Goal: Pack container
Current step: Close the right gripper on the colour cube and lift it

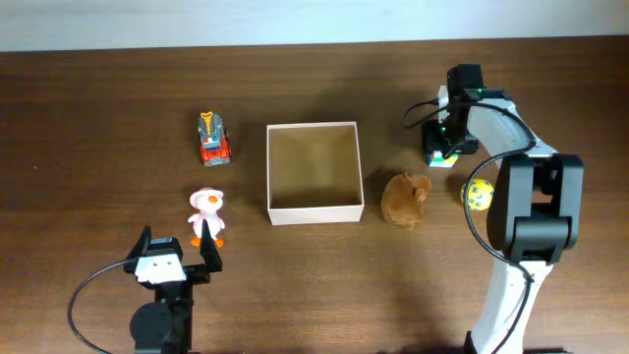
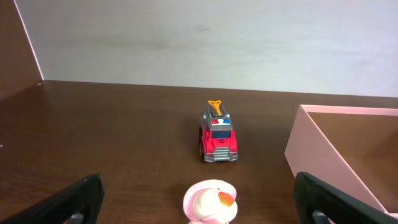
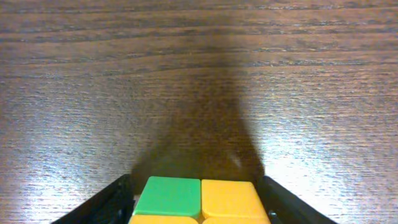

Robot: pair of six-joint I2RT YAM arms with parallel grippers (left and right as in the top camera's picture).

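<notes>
The container (image 1: 267,167) is a shallow square box with white walls and a tan floor, mid-table; its wall shows at the right of the left wrist view (image 2: 323,143). My left gripper (image 1: 178,239) (image 2: 198,177) is open, raised above the table just before a pink and white duck toy (image 1: 206,214) (image 2: 211,202). A red toy truck (image 1: 213,140) (image 2: 218,138) stands beyond the duck. My right gripper (image 1: 444,147) (image 3: 194,178) is closing on a puzzle cube with green and yellow tiles (image 1: 441,158) (image 3: 199,199), right of the container.
A brown plush toy (image 1: 405,200) lies just right of the container. A yellow ball (image 1: 479,195) sits right of it, beside the right arm's base. A pale wall runs along the table's far edge (image 2: 199,37).
</notes>
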